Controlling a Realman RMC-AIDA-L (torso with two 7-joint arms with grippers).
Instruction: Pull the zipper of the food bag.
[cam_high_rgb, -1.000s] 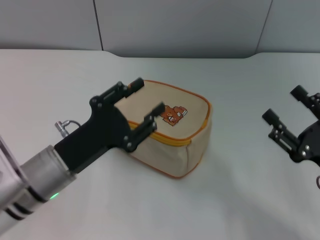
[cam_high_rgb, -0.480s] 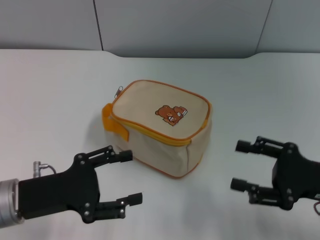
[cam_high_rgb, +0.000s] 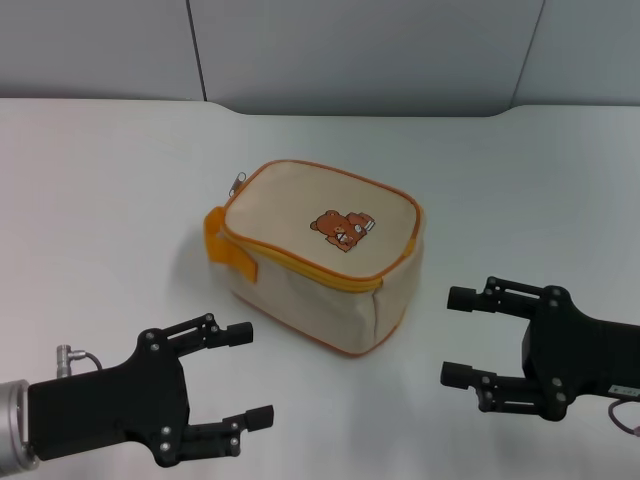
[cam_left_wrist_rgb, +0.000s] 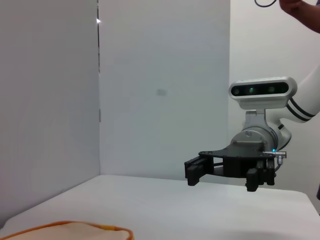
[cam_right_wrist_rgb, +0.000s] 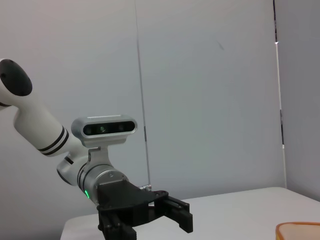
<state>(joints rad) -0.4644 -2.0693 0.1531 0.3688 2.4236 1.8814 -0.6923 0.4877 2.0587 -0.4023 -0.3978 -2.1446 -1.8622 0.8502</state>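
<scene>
Two grippers flanked the food bag (cam_high_rgb: 318, 254), neither touching it. The bag sat on the white table (cam_high_rgb: 500, 180), bear print facing up, its orange strap handle (cam_high_rgb: 228, 246) on the side toward the left arm. The left gripper (cam_high_rgb: 245, 375) hung near the bag's front left corner, fingers spread apart and holding nothing; the right gripper (cam_high_rgb: 460, 335) hovered just off the bag's right end, likewise spread and empty. The zipper (cam_high_rgb: 315, 268) ran as a yellow-orange line below the bag's top panel, and its small silver pull tab (cam_high_rgb: 238, 182) stood at the bag's far left corner. To do the step well, one gripper would probably need to steady the bag's body while the other pinched the tab squarely and drew it along the zip line, following the curve at each corner rather than lifting. The strap handle lay just below the tab and could be grasped by mistake. Grey wall panels (cam_high_rgb: 360, 50) stood behind the bag; nothing else lay near it.
</scene>
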